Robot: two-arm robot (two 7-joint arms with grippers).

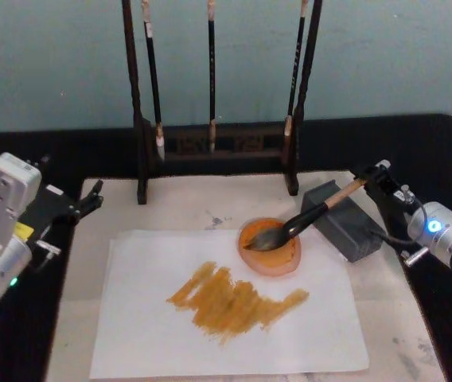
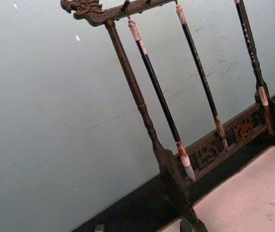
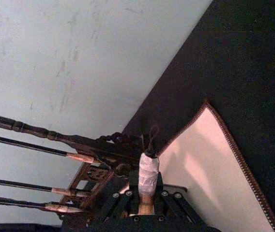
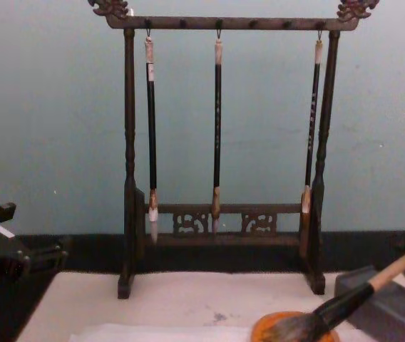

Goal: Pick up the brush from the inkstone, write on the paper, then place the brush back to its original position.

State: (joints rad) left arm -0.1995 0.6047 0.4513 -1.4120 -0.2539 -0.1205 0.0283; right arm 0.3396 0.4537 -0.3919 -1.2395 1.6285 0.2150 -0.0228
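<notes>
Over grey inkstone [image 1: 345, 227], brush [image 1: 305, 219] slanted, bristles resting in orange dish [image 1: 270, 259]; white-wrapped end clamped by right gripper [image 1: 372, 181]. Paper [image 1: 154, 334] marked with ochre strokes. Return step judged in hand; gentle release, clear withdrawal called for. Left gripper [image 1: 87, 203] parked leftward.

Wooden rack [image 4: 129, 142], three thin brushes [image 4: 217, 128], beige mat [image 1: 186, 207], orange dish [image 1: 278, 263]
</notes>
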